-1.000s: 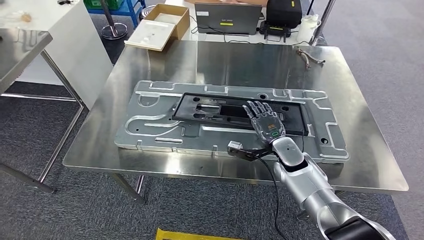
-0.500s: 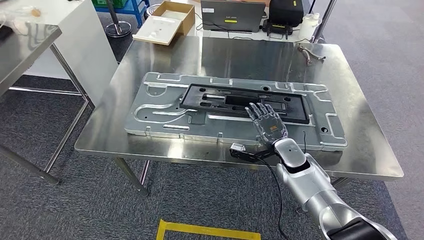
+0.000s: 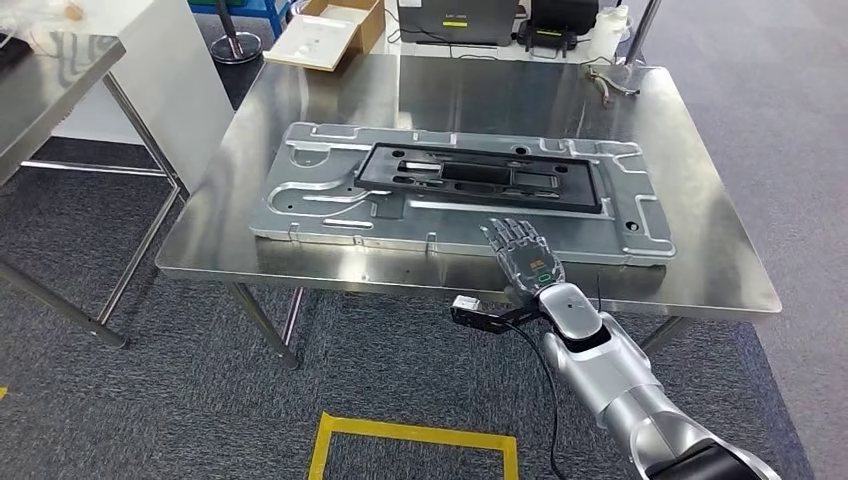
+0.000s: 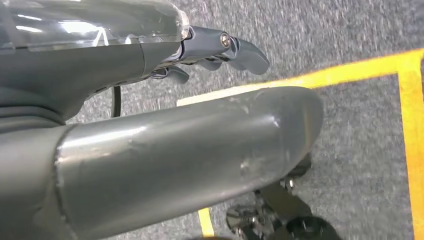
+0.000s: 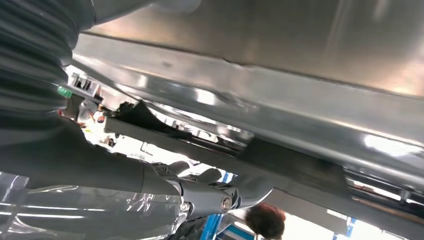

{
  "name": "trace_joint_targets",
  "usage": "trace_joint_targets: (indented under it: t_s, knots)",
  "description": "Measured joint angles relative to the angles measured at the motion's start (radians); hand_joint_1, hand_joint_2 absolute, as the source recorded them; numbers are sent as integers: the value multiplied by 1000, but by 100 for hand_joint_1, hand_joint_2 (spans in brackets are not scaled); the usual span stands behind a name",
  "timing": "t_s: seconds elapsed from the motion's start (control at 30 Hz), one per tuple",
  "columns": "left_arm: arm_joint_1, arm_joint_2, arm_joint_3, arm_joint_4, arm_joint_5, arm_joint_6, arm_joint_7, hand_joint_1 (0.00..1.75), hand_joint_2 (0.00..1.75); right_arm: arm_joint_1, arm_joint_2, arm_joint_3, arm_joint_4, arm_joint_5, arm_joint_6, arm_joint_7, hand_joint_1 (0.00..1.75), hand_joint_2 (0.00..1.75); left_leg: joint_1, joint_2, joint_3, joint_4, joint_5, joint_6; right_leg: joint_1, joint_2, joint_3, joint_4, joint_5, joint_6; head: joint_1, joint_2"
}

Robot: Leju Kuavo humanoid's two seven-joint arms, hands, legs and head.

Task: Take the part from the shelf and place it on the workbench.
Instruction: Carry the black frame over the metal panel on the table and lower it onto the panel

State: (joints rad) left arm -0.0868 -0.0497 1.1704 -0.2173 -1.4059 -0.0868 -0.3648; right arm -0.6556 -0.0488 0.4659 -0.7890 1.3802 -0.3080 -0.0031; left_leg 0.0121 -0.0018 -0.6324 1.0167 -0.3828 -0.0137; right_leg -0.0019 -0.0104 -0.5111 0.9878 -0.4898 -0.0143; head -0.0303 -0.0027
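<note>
On the steel table lies the part, a broad silver metal plate with a black frame set flat in its middle; it rests lengthwise across the tabletop, its near edge just inside the table's front edge. From the head view the right hand hovers over that front edge with palm down and fingers spread, holding nothing, its fingertips just at the part's near rim; whether they touch it cannot be told. At the table's far right corner sits a small tool, and beyond the far edge stand a laptop and an open cardboard box. The right wrist view adds a low, close look along the table's shiny edge, with the fingers beneath it. Hanging low, the left hand appears in its own wrist view above grey carpet with yellow floor tape; its fingers look slightly bent, but it is open.
</note>
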Motion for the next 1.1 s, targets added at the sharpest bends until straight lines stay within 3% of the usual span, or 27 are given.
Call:
trace_joint_targets:
  t_s: [0.03, 0.07, 0.13, 0.17, 0.2, 0.23, 0.27, 0.33, 0.4, 0.43, 0.5, 0.53, 0.57, 0.63, 0.67, 0.7, 0.73, 0.77, 0.8, 0.83, 0.9, 0.93, 1.0, 1.03, 1.07, 1.1]
  knots:
    - [0, 0, 0, 0, 0, 0, 0, 0, 0, 2, 0, 0, 1, 0, 0, 0, 0, 175, 0, -1, -9, 16, -23, -5, -3, -2, -8, -5, 13, -7, 0, 0]
    - [1, -1, 0, 0, 0, -1, 1, 0, 0, 4, -1, 0, 1, 0, 1, 0, 0, 175, 1, -2, -23, 52, -65, -10, -5, -5, -19, -9, 26, -13, 0, 0]
    - [0, -1, 0, 0, 1, -1, 2, 0, 0, 10, -9, 1, 2, 0, 1, 0, 0, 175, 2, -2, -55, 170, -167, -17, -2, -7, -50, -8, 49, -20, 0, 0]
    - [0, -1, 0, 0, 1, -1, 2, 0, 0, 14, -15, 1, 2, 1, 1, 0, 0, 175, 2, -2, -64, 228, -195, -20, -1, -8, -68, -5, 60, -20, 0, 0]
    - [0, -1, 0, 0, 1, -1, 3, 0, 0, 17, -22, 2, 2, 1, 1, 0, 0, 175, 2, -2, -62, 265, -198, -22, -1, -9, -86, -1, 70, -19, 0, 0]
    - [0, -1, 0, 0, 1, -1, 3, 0, 0, 20, -27, 3, 2, 2, 1, 0, 0, 175, 2, -1, -46, 270, -178, -23, -1, -9, -104, 4, 80, -17, 0, 0]
    - [0, -1, 0, 0, 1, -1, 3, 0, 0, 22, -32, 3, 2, 2, 1, 0, 0, 175, 2, -2, -13, 242, -149, -23, -1, -9, -122, 11, 89, -15, 0, 0]
    - [-3, -1, 0, 0, 1, -1, 3, 0, 0, 23, -37, 4, 2, 2, 1, 0, 0, 175, 0, -3, 87, 113, -125, -16, 0, -9, -152, 27, 104, -8, 0, 0]
    - [-6, 0, 0, 0, 1, 0, 4, 0, 0, 24, -38, 4, 2, 3, 1, 0, 0, 175, -5, -4, 151, 12, -143, -1, 1, -9, -166, 36, 119, 2, 0, 0]
    - [-6, 0, 0, 0, 1, 0, 4, 0, 0, 24, -39, 4, 2, 3, 1, 0, 0, 175, -8, -4, 157, -7, -148, 6, 0, -9, -168, 35, 128, 8, 0, 0]
    - [-5, 0, 0, 0, 2, 0, 5, 0, 0, 26, -38, 5, 3, 3, 1, 0, 0, 175, -6, -2, 144, -13, -131, 23, -1, -7, -173, 32, 137, 20, 0, 0]
    - [-5, -1, 0, 0, 2, 0, 6, 0, 0, 28, -37, 5, 3, 3, 2, 0, 0, 175, -4, 0, 135, -15, -117, 33, -2, -4, -180, 44, 117, 25, 0, 0]
    - [-6, -1, 0, 1, 2, 0, 6, 0, 0, 29, -35, 5, 4, 3, 2, 0, 0, 175, -2, 2, 124, -18, -103, 41, -4, -1, -191, 73, 76, 31, 0, 0]
    - [-7, -2, 0, 1, 2, -1, 6, 0, 0, 32, -28, 5, 7, 0, 1, 0, 0, 175, -1, 4, 93, -18, -76, 50, -10, 3, -217, 184, -33, 41, 0, 0]
    - [-6, -2, 0, 1, 3, -1, 6, 0, 0, 37, -25, 5, 8, -3, -1, 0, 0, 175, -1, 5, 75, -17, -63, 51, -13, 3, -226, 246, -65, 45, 0, 0]
    - [-6, -2, 0, 1, 3, -1, 7, 0, 0, 44, -23, 5, 9, -8, -4, 0, 0, 175, -1, 5, 57, -15, -51, 49, -16, 3, -226, 292, -71, 48, 0, 0]
    - [-5, -2, 0, 1, 4, -1, 8, 0, 0, 53, -21, 5, 10, -13, -9, 0, 0, 175, 0, 5, 40, -12, -40, 46, -18, 3, -213, 313, -54, 50, 0, 0]
    - [-5, -2, 0, 1, 5, -1, 8, 0, 0, 63, -20, 5, 10, -18, -14, 0, 0, 175, 0, 4, 24, -9, -30, 43, -21, 3, -185, 299, -24, 52, 0, 0]
    - [-5, -2, 0, 1, 6, -1, 9, 0, 0, 72, -20, 5, 10, -22, -21, 0, 0, 175, 1, 4, 9, -4, -22, 39, -23, 3, -143, 256, -1, 52, 0, 0]
    - [-4, -3, 0, 1, 7, -1, 9, 0, 0, 79, -20, 5, 10, -24, -27, 0, 0, 175, 0, 4, -3, 2, -15, 33, -22, 2, -88, 188, 2, 50, 0, 0]
    - [-4, -3, 1, 1, 8, -1, 10, 0, 0, 87, -20, 5, 9, -26, -36, 0, 0, 175, -2, 5, -20, 10, 0, 20, -18, 3, -4, 63, -28, 41, 0, 0]
    - [-4, -3, 1, 1, 9, -1, 10, 0, 0, 90, -20, 5, 9, -28, -40, 0, 0, 175, -3, 6, -24, 10, 8, 12, -15, 4, 14, 29, -42, 34, 0, 0]
    - [-3, -3, 3, 1, 11, 0, 10, 0, 0, 104, -20, 5, 10, -32, -45, 0, 0, 175, 1, 6, -31, 10, 20, -2, -12, 3, 5, 16, -34, 17, 0, 0]
    - [-1, -3, 4, 1, 11, 0, 10, 0, 0, 113, -20, 4, 12, -36, -49, 0, 0, 175, 3, 5, -39, 20, 4, -7, -12, 1, -4, 15, -23, 8, 0, 0]
    - [1, -4, 5, 1, 12, 0, 10, 0, 0, 123, -22, 3, 14, -39, -57, 0, 0, 175, 5, 4, -49, 45, -30, -11, -13, -2, -15, 13, -11, -2, 0, 0]
    - [3, -4, 5, 1, 12, 0, 10, 0, 0, 136, -25, 1, 16, -42, -68, 0, 0, 175, 7, 3, -62, 91, -83, -13, -12, -4, -28, 13, 1, -9, 0, 0]
